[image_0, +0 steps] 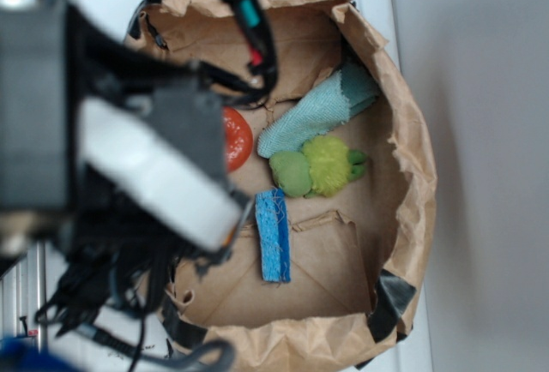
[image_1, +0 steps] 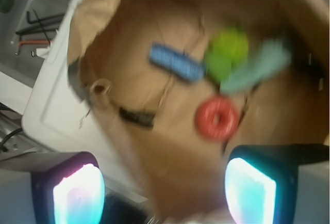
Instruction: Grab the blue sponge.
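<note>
The blue sponge [image_0: 274, 235] lies flat on the brown paper floor of a paper bag basin [image_0: 410, 209], lengthwise toward the front. It also shows in the wrist view [image_1: 177, 62], blurred, left of the green toy. My gripper [image_1: 164, 193] is open and empty, its two glowing pads [image_1: 78, 195] wide apart, high above the bag's near edge and well away from the sponge. In the exterior view the arm's body [image_0: 129, 141] fills the left side and the fingertips are hidden.
An orange ring [image_0: 237, 138] [image_1: 217, 118] lies partly under the arm. A green and yellow plush toy [image_0: 319, 167] [image_1: 226, 51] and a pale teal folded cloth [image_0: 319, 111] [image_1: 256, 70] lie behind the sponge. The bag's crumpled walls rise all round.
</note>
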